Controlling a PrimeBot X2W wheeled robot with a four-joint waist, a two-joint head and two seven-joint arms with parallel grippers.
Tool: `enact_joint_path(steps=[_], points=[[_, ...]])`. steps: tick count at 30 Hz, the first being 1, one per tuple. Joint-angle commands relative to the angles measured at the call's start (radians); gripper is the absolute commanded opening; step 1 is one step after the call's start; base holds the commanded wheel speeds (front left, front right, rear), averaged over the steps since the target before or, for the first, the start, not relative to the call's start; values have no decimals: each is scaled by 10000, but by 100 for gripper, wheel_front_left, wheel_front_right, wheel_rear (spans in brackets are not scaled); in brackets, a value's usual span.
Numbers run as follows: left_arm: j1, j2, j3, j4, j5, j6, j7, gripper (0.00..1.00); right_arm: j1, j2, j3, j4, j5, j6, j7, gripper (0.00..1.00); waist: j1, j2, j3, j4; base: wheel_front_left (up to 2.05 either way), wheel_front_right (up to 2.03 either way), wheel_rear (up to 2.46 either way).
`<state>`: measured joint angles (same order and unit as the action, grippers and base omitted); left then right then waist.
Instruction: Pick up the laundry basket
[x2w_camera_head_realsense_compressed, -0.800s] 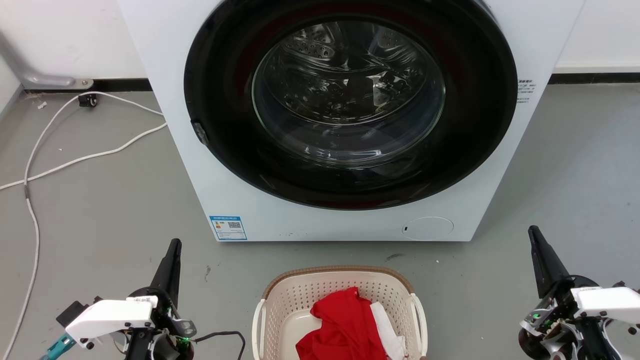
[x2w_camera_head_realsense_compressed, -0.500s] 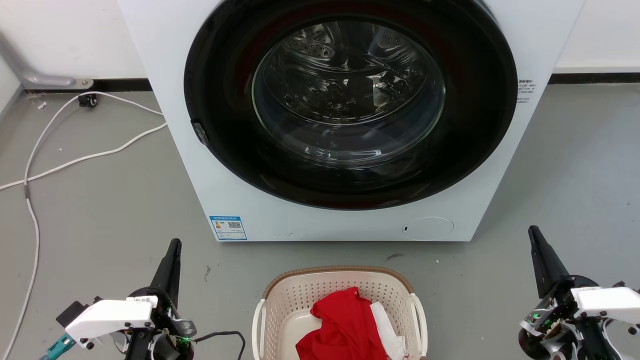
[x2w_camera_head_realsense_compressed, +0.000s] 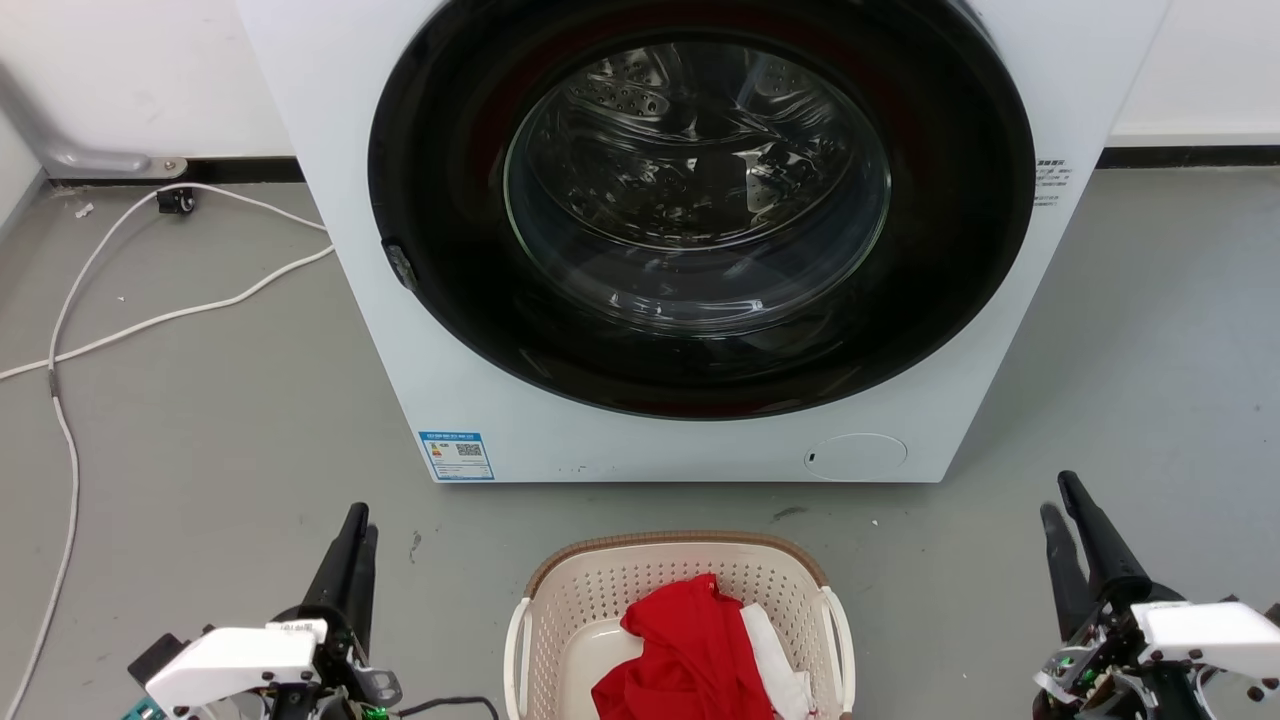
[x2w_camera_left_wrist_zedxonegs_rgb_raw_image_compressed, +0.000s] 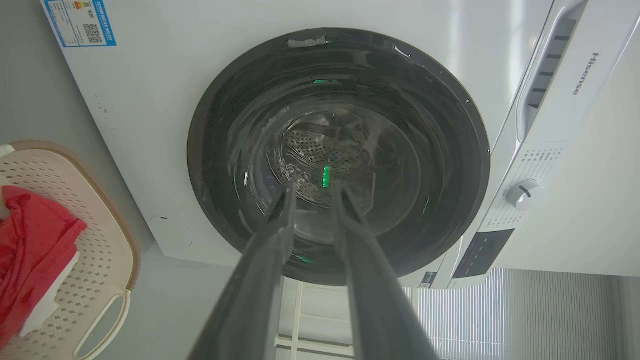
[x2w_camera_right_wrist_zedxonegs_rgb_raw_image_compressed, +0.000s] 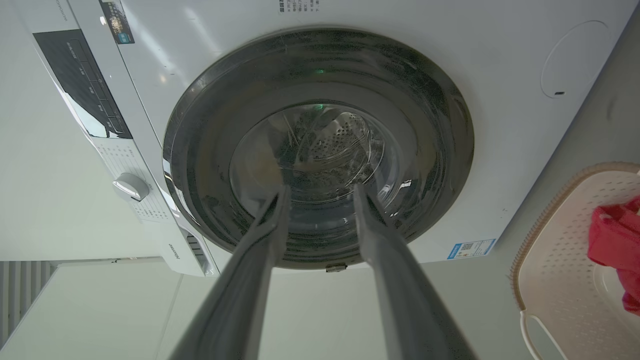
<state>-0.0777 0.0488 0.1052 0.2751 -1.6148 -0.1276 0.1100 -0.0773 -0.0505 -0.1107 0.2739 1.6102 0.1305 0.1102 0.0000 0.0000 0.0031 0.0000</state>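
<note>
The laundry basket (x2w_camera_head_realsense_compressed: 600, 590), cream with a brown rim and white loop handles, stands on the floor at the bottom middle, between my arms. A red garment (x2w_camera_head_realsense_compressed: 690, 650) and a white cloth (x2w_camera_head_realsense_compressed: 785, 660) lie in it. My left gripper (x2w_camera_head_realsense_compressed: 362, 522) hovers left of the basket, open a little and holding nothing. To the basket's right my right gripper (x2w_camera_head_realsense_compressed: 1058, 497) is open and holds nothing. In the left wrist view the left gripper (x2w_camera_left_wrist_zedxonegs_rgb_raw_image_compressed: 315, 187) points at the washer, with the basket (x2w_camera_left_wrist_zedxonegs_rgb_raw_image_compressed: 100, 240) at the left. The right gripper (x2w_camera_right_wrist_zedxonegs_rgb_raw_image_compressed: 321, 189) also faces the washer, basket (x2w_camera_right_wrist_zedxonegs_rgb_raw_image_compressed: 555, 260) at the right.
A white front-loading washer (x2w_camera_head_realsense_compressed: 500, 420) with a round dark door (x2w_camera_head_realsense_compressed: 700, 190) stands just beyond the basket. White cables (x2w_camera_head_realsense_compressed: 70, 330) trail over the grey floor at the left. Bare floor lies on both sides of the basket.
Both grippers have gone from shut to open, each now showing two separate fingers. Both have also dropped slightly lower in the head view. The basket has not moved.
</note>
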Motion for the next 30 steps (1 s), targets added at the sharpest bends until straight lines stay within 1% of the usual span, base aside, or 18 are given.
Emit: enact_joint_path(steps=[1,7,12,17,23,30], points=[[-114,27,-56,-146,-4,-3,-72,100,-104,-11,52,-138,-28,0,-72,100,0,0,2,0,0,0,0],[-112,27,-351,-349,179,-6,-389,100,-67,-11,270,-230,-302,0,-387,100,0,0,8,-1,0,0,0],[-111,28,-518,-589,916,-8,-628,100,-46,-11,330,-368,-1001,0,-626,100,0,0,10,1,0,0,0],[-121,63,-777,-840,2222,-11,-852,100,-13,-11,343,-583,-2166,1,-853,100,0,0,9,7,0,0,0],[-77,61,-1027,-1099,3699,-14,-1107,100,21,-11,395,-786,-3963,1,-1106,100,0,0,3,12,0,0,0],[40,42,-1184,-1251,5016,-17,-1383,100,73,-11,413,-982,-5708,1,-1385,100,0,0,-3,13,0,0,0]])
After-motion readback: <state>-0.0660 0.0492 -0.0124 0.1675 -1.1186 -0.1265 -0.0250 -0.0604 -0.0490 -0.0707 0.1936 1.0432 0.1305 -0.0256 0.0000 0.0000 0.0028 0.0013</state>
